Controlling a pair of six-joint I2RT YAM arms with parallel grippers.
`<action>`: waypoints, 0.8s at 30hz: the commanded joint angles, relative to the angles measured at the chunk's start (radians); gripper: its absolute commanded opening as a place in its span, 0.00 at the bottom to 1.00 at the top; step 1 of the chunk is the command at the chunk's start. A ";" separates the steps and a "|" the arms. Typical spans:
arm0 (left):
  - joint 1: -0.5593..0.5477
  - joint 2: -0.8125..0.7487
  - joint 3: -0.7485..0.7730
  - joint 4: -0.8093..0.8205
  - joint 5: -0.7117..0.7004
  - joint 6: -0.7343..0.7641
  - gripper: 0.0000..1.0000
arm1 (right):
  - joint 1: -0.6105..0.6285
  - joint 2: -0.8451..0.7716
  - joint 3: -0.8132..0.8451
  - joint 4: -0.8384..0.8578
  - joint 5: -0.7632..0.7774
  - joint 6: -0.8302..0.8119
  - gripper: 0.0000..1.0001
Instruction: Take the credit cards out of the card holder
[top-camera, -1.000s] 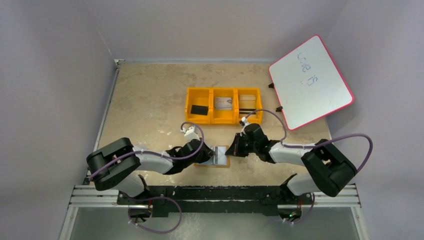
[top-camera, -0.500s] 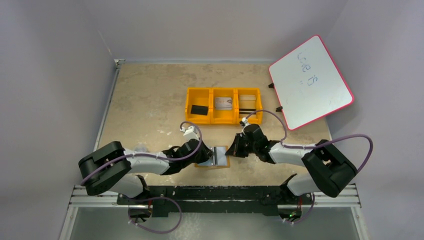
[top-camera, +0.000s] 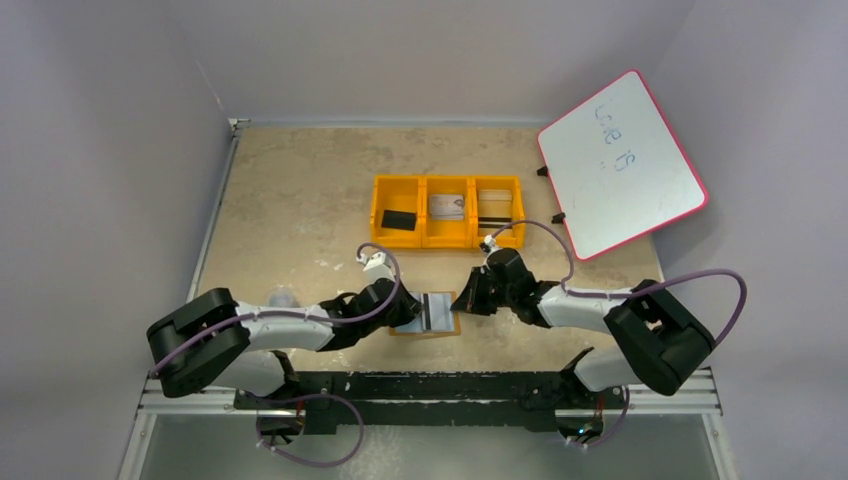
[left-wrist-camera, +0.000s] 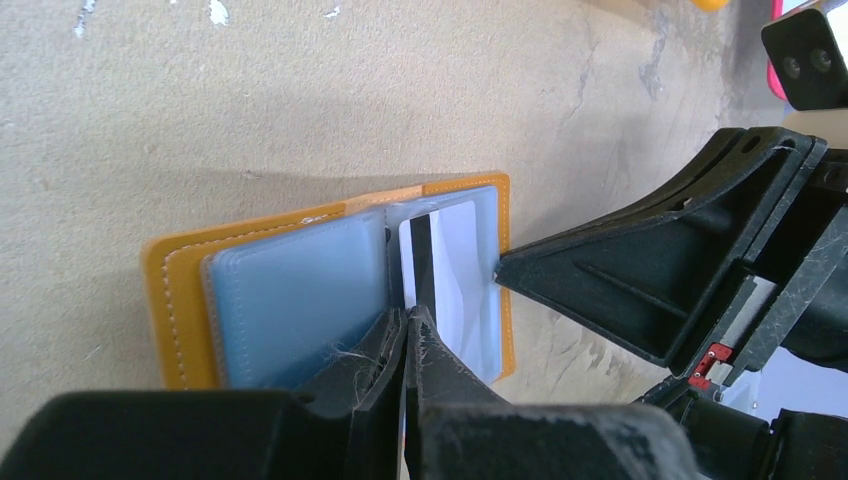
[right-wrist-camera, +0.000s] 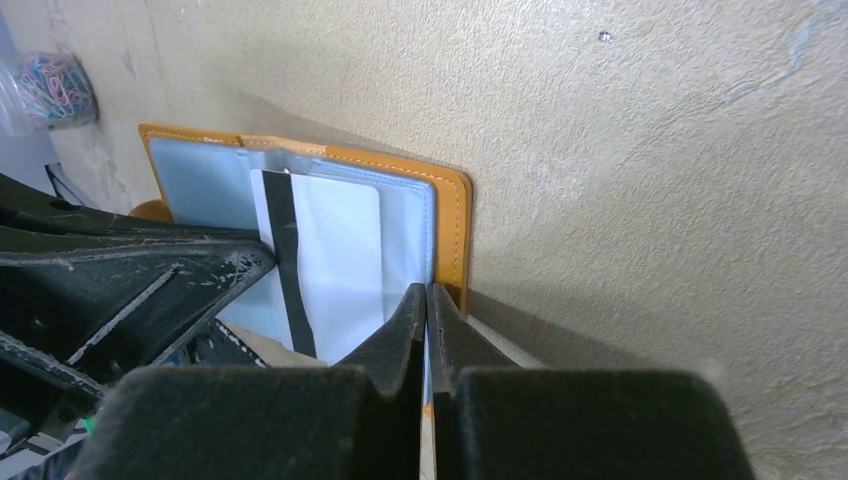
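Left gripper (left-wrist-camera: 405, 335) has its fingers pressed together on the near edge of a credit card (left-wrist-camera: 450, 260), a pale one with a black magnetic stripe. The card lies in the right-hand half of the open card holder (left-wrist-camera: 180, 290) and looks partly drawn out of its clear pocket. Right gripper (right-wrist-camera: 428, 300) comes in from the holder's right side. Its fingers are closed too, with a pale sliver between them, seemingly nipping the holder's pocket edge to pin it to the table.

This card is gripped but not yet free of the holder. The blue-grey sleeves on the holder's left half hide whatever they contain, so I cannot tell if more cards remain.

Beyond the holder sits an orange tray (top-camera: 422, 212). Its left compartment holds a black block (top-camera: 398, 220), and the middle and right compartments hold pale cards (top-camera: 447, 206). That suggests some of the job is already done.

Further off, to the holder's far right, leans a pink-rimmed whiteboard (top-camera: 640, 180) with blue handwriting too slanted to read surely. No brand or print is legible on the gripped card.
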 joint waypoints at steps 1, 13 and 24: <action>-0.001 -0.064 -0.008 -0.044 -0.036 0.038 0.00 | 0.005 0.009 -0.010 -0.117 0.063 -0.014 0.00; 0.000 -0.199 -0.024 -0.127 -0.089 0.047 0.00 | 0.005 -0.049 0.000 -0.112 0.058 -0.023 0.00; 0.001 -0.240 -0.022 -0.131 -0.084 0.070 0.00 | 0.005 -0.181 0.056 -0.126 0.012 -0.055 0.34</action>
